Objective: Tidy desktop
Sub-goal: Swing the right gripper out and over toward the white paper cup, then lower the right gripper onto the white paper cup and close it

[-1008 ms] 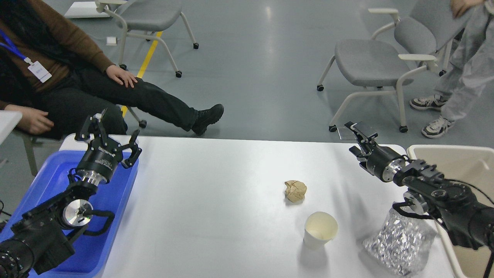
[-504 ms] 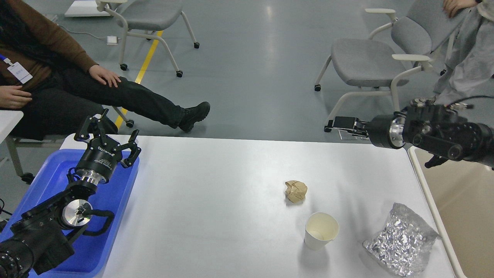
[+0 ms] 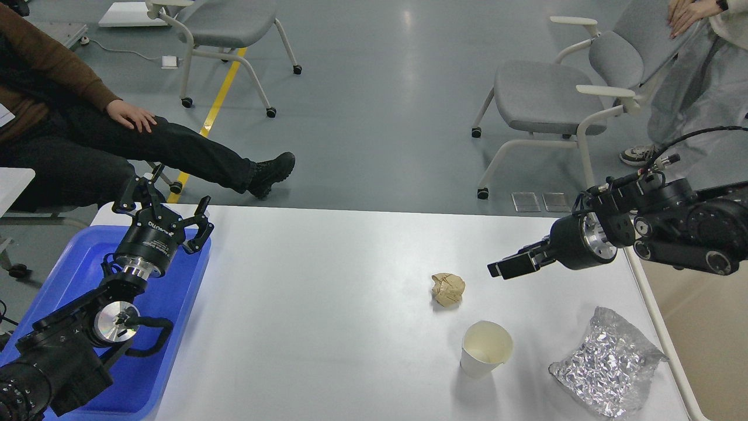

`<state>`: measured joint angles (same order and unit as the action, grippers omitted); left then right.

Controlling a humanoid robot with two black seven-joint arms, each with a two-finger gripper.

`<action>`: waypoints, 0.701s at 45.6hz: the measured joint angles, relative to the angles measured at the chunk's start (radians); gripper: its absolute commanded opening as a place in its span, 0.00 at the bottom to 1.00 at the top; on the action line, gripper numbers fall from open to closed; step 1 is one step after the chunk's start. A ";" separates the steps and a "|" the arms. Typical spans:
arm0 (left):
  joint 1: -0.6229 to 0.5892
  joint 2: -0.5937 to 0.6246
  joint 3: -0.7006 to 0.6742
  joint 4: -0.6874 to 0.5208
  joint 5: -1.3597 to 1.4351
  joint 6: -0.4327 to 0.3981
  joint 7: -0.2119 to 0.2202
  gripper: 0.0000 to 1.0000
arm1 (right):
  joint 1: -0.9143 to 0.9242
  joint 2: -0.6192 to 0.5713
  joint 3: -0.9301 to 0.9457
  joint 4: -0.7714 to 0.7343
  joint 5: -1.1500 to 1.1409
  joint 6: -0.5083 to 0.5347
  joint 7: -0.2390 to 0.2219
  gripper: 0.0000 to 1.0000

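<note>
The white desktop (image 3: pixel 327 316) holds a crumpled brown paper ball (image 3: pixel 448 289), an upright empty white paper cup (image 3: pixel 486 348) and a crinkled silver foil bag (image 3: pixel 608 371), all on its right half. My right gripper (image 3: pixel 504 268) points left above the table, just right of the paper ball and apart from it. Its fingers overlap side-on, so their state does not show. My left gripper (image 3: pixel 166 204) is open and empty above the far corner of the blue tray (image 3: pixel 169 310).
A beige tub (image 3: pixel 701 333) stands off the table's right edge, under my right arm. Beyond the far edge are grey chairs (image 3: pixel 537 96), a seated person's outstretched legs (image 3: pixel 193 152) and another person at far right.
My right gripper has swung from beyond the table's far right corner left, and now hangs over the table near the paper ball. The left arm has stayed put.
</note>
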<state>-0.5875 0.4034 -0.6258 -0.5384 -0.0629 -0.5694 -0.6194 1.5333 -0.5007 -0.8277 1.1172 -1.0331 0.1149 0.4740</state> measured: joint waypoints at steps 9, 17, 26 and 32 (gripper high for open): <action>0.000 0.000 0.000 0.000 0.000 -0.001 0.000 0.98 | -0.061 -0.002 -0.014 0.015 -0.028 -0.033 0.004 1.00; 0.000 0.000 0.000 0.000 0.000 -0.001 0.001 0.98 | -0.101 0.002 -0.014 0.018 -0.038 -0.054 0.005 1.00; 0.000 0.000 0.000 0.000 0.000 -0.001 0.001 0.98 | -0.131 0.011 -0.013 0.019 -0.043 -0.064 0.006 1.00; 0.000 0.000 0.000 0.000 0.000 -0.001 0.001 0.98 | -0.145 0.025 -0.012 0.015 -0.044 -0.068 0.006 1.00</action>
<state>-0.5875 0.4034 -0.6258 -0.5384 -0.0629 -0.5701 -0.6187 1.3881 -0.4753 -0.8398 1.1325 -1.0768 0.0470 0.4800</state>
